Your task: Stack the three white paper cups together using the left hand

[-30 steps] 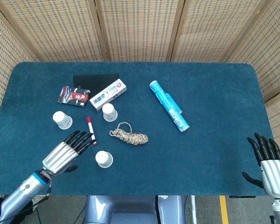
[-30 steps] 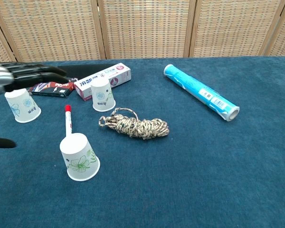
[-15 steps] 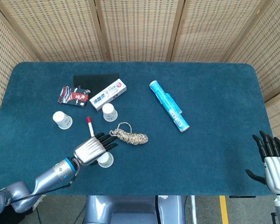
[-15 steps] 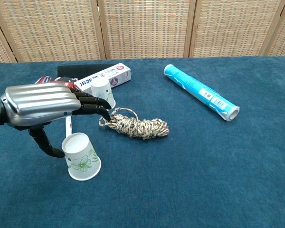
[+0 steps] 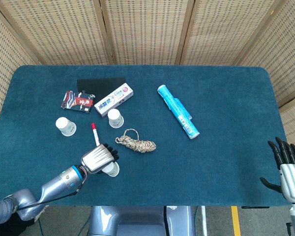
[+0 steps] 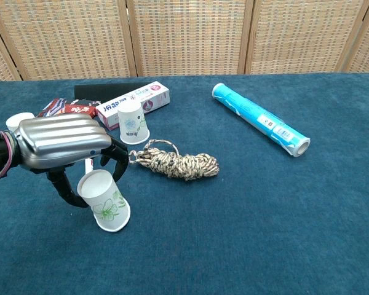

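Observation:
Three white paper cups stand upside down on the blue table. My left hand (image 5: 98, 158) (image 6: 61, 140) curls its fingers and thumb around the nearest cup (image 5: 111, 170) (image 6: 106, 203), which tilts off the cloth. The second cup (image 5: 115, 118) (image 6: 132, 122) stands by the toothpaste box. The third cup (image 5: 66, 126) (image 6: 18, 121) is at the left, mostly hidden behind my hand in the chest view. My right hand (image 5: 289, 169) hangs with fingers spread at the table's near right edge, holding nothing.
A rope coil (image 5: 136, 143) (image 6: 178, 163) lies just right of the held cup. A red marker (image 5: 95, 132) lies by my left hand. A toothpaste box (image 5: 114, 99), red packet (image 5: 78, 101) and black case (image 5: 101, 83) sit behind. A blue tube (image 5: 178, 118) lies to the right.
My left hand came in from the left over the nearest cup, then curled its fingers around it, and the cup tipped. The right hand barely moved.

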`<state>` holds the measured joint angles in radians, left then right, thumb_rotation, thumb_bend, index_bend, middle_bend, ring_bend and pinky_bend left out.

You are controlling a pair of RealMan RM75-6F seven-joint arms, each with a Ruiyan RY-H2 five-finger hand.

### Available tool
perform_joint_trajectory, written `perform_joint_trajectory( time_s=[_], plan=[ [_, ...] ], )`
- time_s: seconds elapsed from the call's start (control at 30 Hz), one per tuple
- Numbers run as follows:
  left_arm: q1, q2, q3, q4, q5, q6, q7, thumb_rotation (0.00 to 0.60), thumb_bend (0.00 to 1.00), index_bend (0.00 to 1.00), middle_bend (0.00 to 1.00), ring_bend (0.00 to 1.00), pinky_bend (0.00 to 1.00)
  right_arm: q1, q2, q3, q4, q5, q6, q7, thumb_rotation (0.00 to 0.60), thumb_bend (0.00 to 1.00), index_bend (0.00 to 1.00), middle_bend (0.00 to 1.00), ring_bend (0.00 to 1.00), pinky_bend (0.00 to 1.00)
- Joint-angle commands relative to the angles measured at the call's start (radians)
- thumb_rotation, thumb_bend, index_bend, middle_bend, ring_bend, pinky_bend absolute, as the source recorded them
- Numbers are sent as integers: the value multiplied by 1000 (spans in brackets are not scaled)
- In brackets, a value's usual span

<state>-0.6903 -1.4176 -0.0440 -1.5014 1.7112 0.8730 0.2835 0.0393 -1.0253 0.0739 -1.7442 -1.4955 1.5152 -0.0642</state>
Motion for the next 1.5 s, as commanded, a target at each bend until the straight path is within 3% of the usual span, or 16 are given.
perform_joint_trajectory(
  time_s=[0.03,0.2,0.3,0.47,0.63,0.77,0.97,1.5],
  plan=[
    [-4,3,-10,-2,-10,22,-16,600,163,527,423,447,470,0,1,1,1,3,-1,2,600,0,0,0,0,0],
    [-23,31,-64,-44,-78,23,-36,600,150,526,423,447,462,2,2,3,1,8,-4,6,600,0,0,0,0,0],
    [-48,57,-137,-87,-185,-1,28,600,144,526,423,447,446,2,4,4,1,13,-7,10,600,0,0,0,0,0],
    [-120,62,-266,-117,-434,-54,151,600,143,526,423,447,421,5,8,14,6,33,-12,24,600,0,0,0,0,0],
    [-218,18,-339,-32,-673,-75,272,600,145,526,423,447,415,7,10,23,11,56,-20,34,600,0,0,0,0,0],
    [-289,-24,-344,48,-834,-87,334,600,146,526,423,447,414,11,11,29,15,74,-29,38,600,0,0,0,0,0],
    [-339,-53,-333,127,-949,-95,347,600,146,523,423,447,413,14,15,37,26,104,-47,55,600,0,0,0,0,0],
    [-402,-39,-264,158,-1093,-78,367,600,132,500,414,446,324,9,19,36,27,98,-37,63,600,0,0,0,0,0]
  ],
)
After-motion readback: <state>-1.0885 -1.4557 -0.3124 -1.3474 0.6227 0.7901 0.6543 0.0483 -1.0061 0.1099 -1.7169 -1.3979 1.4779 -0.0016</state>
